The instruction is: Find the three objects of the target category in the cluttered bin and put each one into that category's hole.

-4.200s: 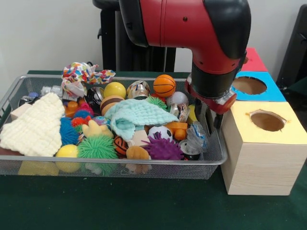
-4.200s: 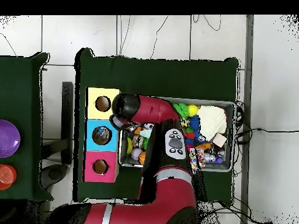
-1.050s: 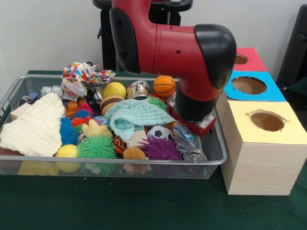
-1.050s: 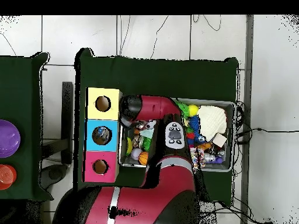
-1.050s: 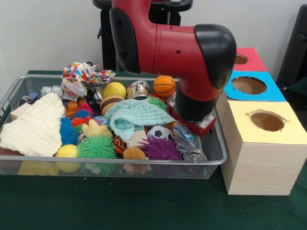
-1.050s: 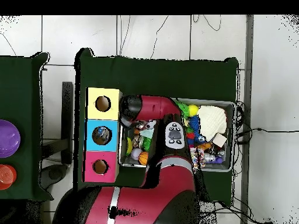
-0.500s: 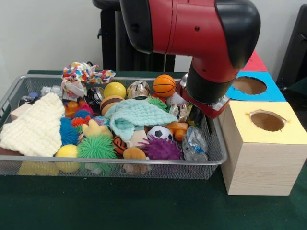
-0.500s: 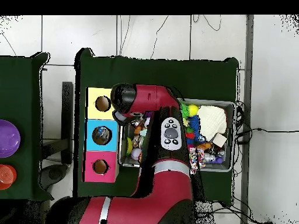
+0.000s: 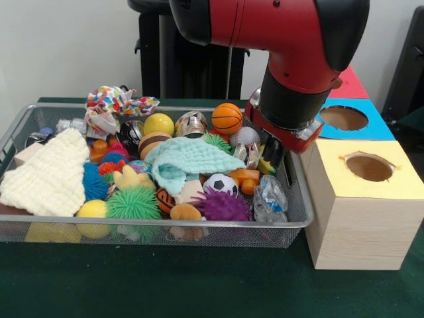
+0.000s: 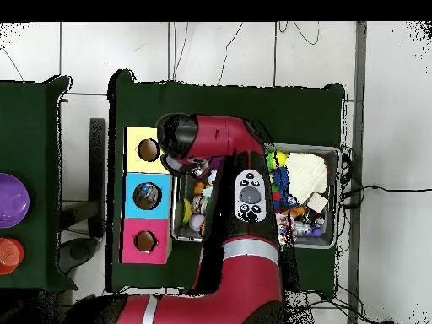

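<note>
Green tabletop, wire-mesh bin (image 9: pixel 295 218) of colourful toys.

A dark green cloth-covered table (image 9: pixel 165 285) carries the whole setup. Sitting directly on it is a wide, shallow silver wire-mesh bin (image 9: pixel 165 232), packed with toys and cloths. Just beside the bin's end stands a row of three pale wooden boxes, each with a round hole cut in a coloured top: the yellow-topped box (image 9: pixel 361 212) closest to the camera, the blue-topped box (image 9: pixel 371 122) behind it, the red-topped box (image 9: pixel 350 83) furthest back. In the overhead view the same green table (image 10: pixel 228 105) shows the three boxes in a line along one short end of the bin (image 10: pixel 331 240).
</note>
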`<state>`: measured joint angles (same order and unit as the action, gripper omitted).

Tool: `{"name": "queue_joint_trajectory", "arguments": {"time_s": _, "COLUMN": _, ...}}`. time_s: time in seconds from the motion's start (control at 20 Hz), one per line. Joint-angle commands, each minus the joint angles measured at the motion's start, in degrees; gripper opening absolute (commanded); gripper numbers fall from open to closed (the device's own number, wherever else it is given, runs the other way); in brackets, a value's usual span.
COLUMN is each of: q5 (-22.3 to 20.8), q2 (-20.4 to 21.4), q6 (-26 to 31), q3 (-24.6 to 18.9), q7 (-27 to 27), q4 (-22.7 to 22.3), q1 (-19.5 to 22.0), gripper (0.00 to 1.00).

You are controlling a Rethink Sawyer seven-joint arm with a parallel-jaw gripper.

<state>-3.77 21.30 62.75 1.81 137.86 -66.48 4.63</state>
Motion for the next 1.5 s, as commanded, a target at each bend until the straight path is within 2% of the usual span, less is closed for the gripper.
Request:
{"name": "queue_joint_trajectory", "arguments": {"time_s": 0.05, "q5": -4.9, "q2": -1.0, "q6": -4.3, "q3": -0.6, "q7": -3.3, "q4": 1.6, "q1": 2.2, "gripper": 1.00}}
{"name": "queue_joint_trajectory", "arguments": {"time_s": 0.35, "q5": -4.3, "q2": 0.1, "q6": -10.7, "q3": -1.6, "q7": -3.1, "q4": -1.9, "q1": 3.0, "gripper": 1.00}}
{"name": "queue_joint_trajectory", "arguments": {"time_s": 0.65, "q5": -3.8, "q2": 0.2, "q6": -12.8, "q3": -1.5, "q7": -2.7, "q4": -3.2, "q1": 3.1, "gripper": 1.00}}
{"name": "queue_joint_trajectory", "arguments": {"time_s": 0.95, "q5": -3.2, "q2": -0.8, "q6": -21.2, "q3": -3.0, "q7": -2.6, "q4": -8.3, "q1": 5.5, "gripper": 1.00}}
{"name": "queue_joint_trajectory", "arguments": {"time_s": 1.1, "q5": -2.1, "q2": -0.7, "q6": -21.9, "q3": -3.6, "q7": -2.1, "q4": -11.3, "q1": 6.3, "gripper": 1.00}}
{"name": "queue_joint_trajectory", "arguments": {"time_s": 1.2, "q5": -1.5, "q2": -0.7, "q6": -20.0, "q3": -3.5, "q7": -1.8, "q4": -12.5, "q1": 6.5, "gripper": 1.00}}
{"name": "queue_joint_trajectory", "arguments": {"time_s": 1.5, "q5": -0.6, "q2": -1.3, "q6": -18.4, "q3": -4.4, "q7": -2.6, "q4": -14.1, "q1": 8.8, "gripper": 1.00}}
